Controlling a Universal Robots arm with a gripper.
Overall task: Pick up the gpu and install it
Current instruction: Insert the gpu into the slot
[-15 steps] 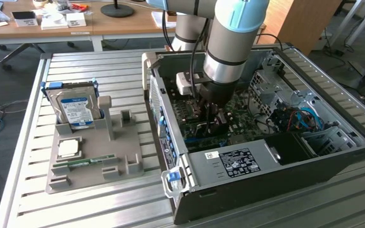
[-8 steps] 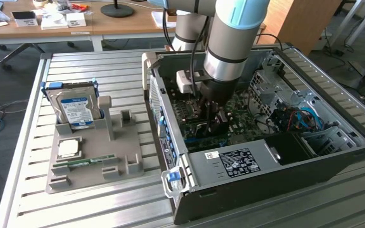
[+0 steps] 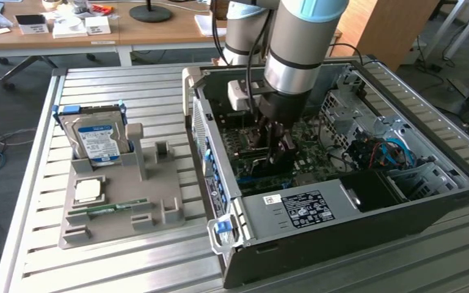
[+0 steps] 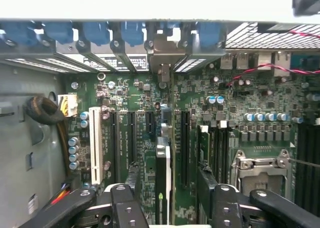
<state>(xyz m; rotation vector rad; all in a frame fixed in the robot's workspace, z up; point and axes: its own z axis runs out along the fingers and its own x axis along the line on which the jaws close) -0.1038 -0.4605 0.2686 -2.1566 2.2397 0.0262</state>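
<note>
Inside an open computer case point(image 3: 430, 201) on a slatted metal table point(image 3: 137, 256), the robot arm's gripper point(image 4: 167, 198) hangs with its jaws spread apart, holding nothing. Between the two black fingers point(image 4: 125, 208) stands the gpu point(image 4: 163, 183), seen edge-on and upright among the motherboard's point(image 4: 240, 102) expansion slots, its silver bracket reaching up to the case's rear openings; whether the card is fully seated cannot be told, and its lower part is cut off behind the fingers. In the exterior view the arm hides only part of the card. The small white print on the motherboard and the power supply's label point(image 3: 304, 210) are too fine to read. Well away from the jaws, outside the case, a grey holder tray point(image 3: 120, 207) carries an upright hard drive point(image 3: 96, 137) with a blue-and-white label, a processor chip point(image 3: 88, 190) and a narrow green memory stick point(image 3: 112, 209).
</note>
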